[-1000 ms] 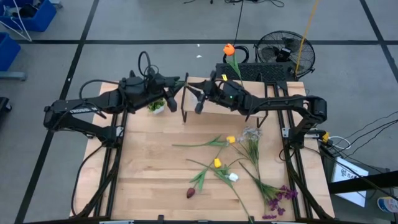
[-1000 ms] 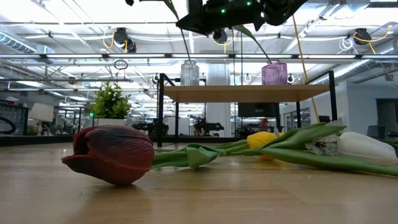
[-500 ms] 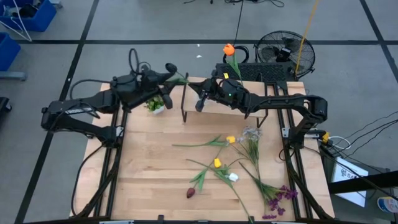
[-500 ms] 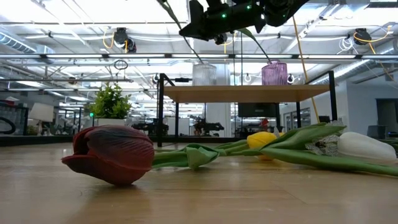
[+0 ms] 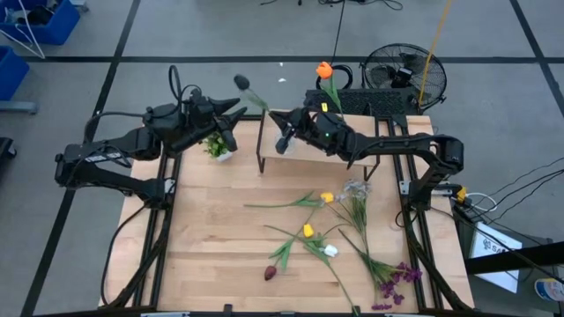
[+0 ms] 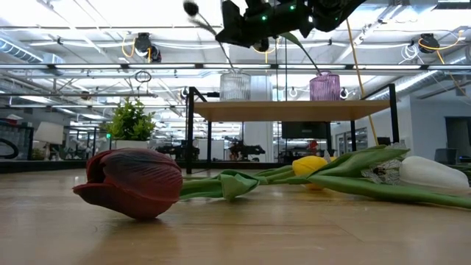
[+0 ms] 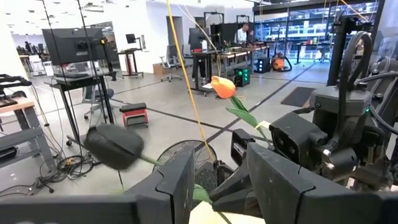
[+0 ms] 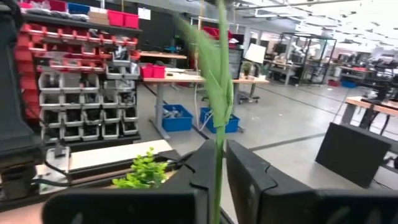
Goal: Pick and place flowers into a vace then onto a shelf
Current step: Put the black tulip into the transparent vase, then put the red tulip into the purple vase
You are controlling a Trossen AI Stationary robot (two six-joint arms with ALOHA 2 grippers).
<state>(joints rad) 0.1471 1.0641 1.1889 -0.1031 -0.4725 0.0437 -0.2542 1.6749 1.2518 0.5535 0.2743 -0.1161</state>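
My right gripper (image 5: 278, 121) reaches level over the shelf (image 5: 304, 157) and is shut on the green stem of a dark-headed flower (image 5: 241, 83), whose head is high in the low view (image 6: 191, 9). My left gripper (image 5: 236, 113) stands open just left of it, and the stem shows beyond the gap between its fingers (image 7: 221, 168). On the shelf stand a clear ribbed vase (image 6: 235, 86) and a purple vase (image 6: 324, 86). The purple vase holds an orange tulip (image 5: 324, 69). Loose flowers lie on the tabletop, among them a yellow one (image 5: 327, 197) and a dark red one (image 6: 136, 180). My right gripper pinches the flower's stem (image 8: 217, 163) between its two fingers. The fingers come level from the table's right and lie across the stem. The stem rises slanting above them, head toward the left and far side. Its lower end is hidden behind the gripper.
A small potted plant (image 5: 216, 145) stands left of the shelf, under my left arm. White (image 5: 330, 251) and purple (image 5: 397, 277) flowers and a pale spray (image 5: 355, 187) lie on the right half of the table. A fan (image 5: 405, 75) stands beyond the far edge.
My left gripper has drawn back toward the table's left edge, away from my right gripper. The dark-headed flower has tipped in my right gripper's hold, its head swinging toward the far edge and down into the low view. The clear vase has shifted a little toward the right on the shelf.
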